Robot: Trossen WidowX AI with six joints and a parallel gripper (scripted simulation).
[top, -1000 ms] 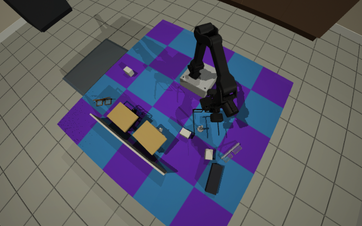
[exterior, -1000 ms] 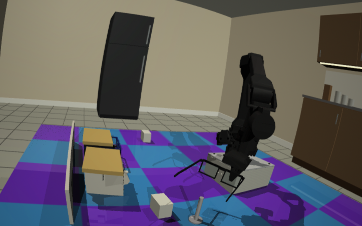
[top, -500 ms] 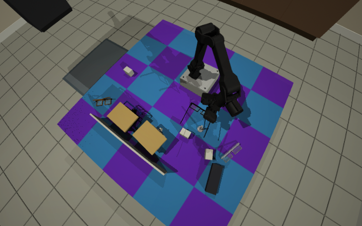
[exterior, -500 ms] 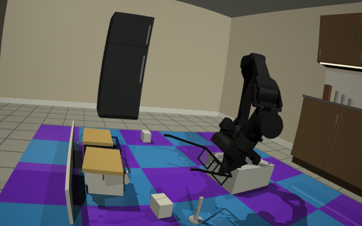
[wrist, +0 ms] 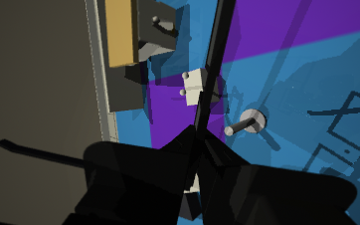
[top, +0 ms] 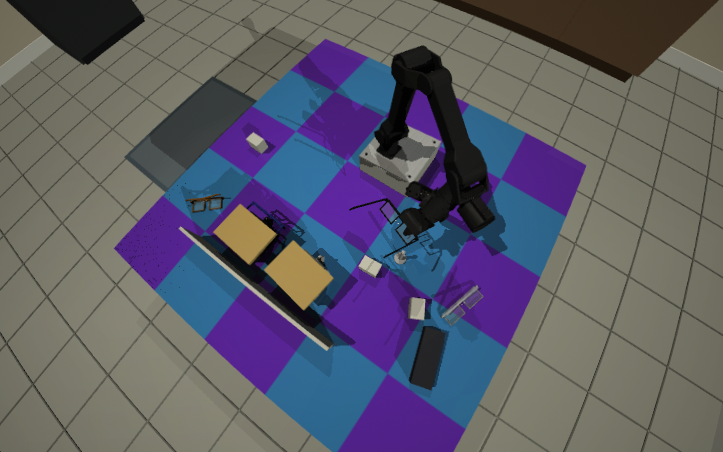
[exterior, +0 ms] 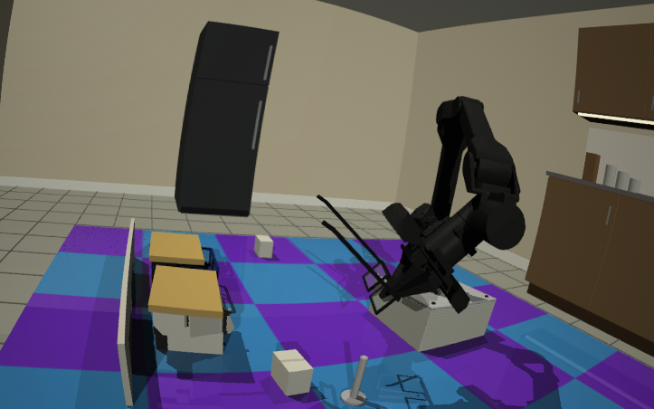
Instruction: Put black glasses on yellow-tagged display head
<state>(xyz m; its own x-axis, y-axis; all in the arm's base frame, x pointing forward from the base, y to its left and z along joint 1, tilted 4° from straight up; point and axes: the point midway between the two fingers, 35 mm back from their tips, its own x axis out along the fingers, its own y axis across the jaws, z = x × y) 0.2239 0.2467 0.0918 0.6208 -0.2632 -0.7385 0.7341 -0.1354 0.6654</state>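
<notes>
My gripper (top: 407,229) (exterior: 394,293) (wrist: 195,130) is shut on the black glasses (top: 369,202) (exterior: 355,231) (wrist: 215,65), near the middle of their front. They hang in the air near the robot base, right of the heads in the top and exterior views. In the exterior view the temples point up and left, with the lens frames low. The nearer display head (top: 298,275) (exterior: 184,290) has a tan top and a nose facing the arm side. The farther display head (top: 244,233) (exterior: 175,247) has a dark frame at its front. No yellow tag is visible.
A board (top: 254,288) (exterior: 125,315) stands behind the heads. A peg stand (top: 400,257) (exterior: 360,378) (wrist: 254,120) and a white block (top: 369,266) (exterior: 291,373) (wrist: 194,87) stand between heads and arm. Brown glasses (top: 215,198), clear glasses (top: 459,301) and a black case (top: 428,356) lie farther out.
</notes>
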